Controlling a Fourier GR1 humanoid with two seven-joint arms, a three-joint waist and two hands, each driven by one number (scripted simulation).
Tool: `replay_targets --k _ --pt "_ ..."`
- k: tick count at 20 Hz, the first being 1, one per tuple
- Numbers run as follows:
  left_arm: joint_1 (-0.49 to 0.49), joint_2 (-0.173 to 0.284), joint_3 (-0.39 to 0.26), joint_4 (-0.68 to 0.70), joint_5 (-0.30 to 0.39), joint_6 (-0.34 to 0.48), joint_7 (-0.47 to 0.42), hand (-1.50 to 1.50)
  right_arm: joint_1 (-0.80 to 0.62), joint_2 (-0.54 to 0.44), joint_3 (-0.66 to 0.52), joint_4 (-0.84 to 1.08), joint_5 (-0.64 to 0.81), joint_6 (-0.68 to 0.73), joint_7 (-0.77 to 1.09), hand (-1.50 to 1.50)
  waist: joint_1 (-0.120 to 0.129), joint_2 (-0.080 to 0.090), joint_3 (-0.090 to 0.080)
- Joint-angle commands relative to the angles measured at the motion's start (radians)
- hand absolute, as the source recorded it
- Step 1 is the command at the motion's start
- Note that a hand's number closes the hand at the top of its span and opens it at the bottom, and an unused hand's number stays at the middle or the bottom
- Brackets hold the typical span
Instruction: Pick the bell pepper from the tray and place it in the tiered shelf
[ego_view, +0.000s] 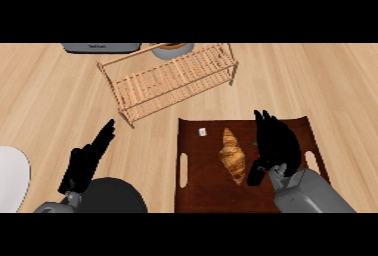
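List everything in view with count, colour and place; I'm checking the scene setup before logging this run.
Tiered shelf: one, light wood slats, upper centre of counter.
Tray: one, dark brown, lower centre-right.
Croissant: one, golden brown, middle of tray.
Small pale item: one, whitish, tray's upper left corner; too small to identify.
Grey appliance: one, top edge, left of centre.
Grey bowl-like thing: one, top edge, behind shelf.
White object: one, left edge, partly cut off.
Bell pepper: mostly hidden under right hand.
Left hand: black, open, lower left.
Right hand: black, over tray's right side.
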Motion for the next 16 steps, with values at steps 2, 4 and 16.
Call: replay_targets --k 2,4,16 --pt "0.001 -0.002 0.018 0.043 -0.008 -0.028 -0.050 0.00 0.012 0.029 0.023 0.017 0.103 0.037 0.134 -1.50 -0.006 0.001 0.000" --pt "-0.019 0.002 0.037 0.030 -0.003 -0.027 -0.013 0.00 0.019 0.032 0.001 0.070 0.130 0.023 0.091 -1.50 -0.003 0.001 0.000" --pt "0.038 -0.022 0.051 -0.018 -0.034 -0.053 -0.009 0.00 0.052 0.085 -0.067 0.123 0.225 0.095 0.031 -1.50 -0.001 0.001 0.000"
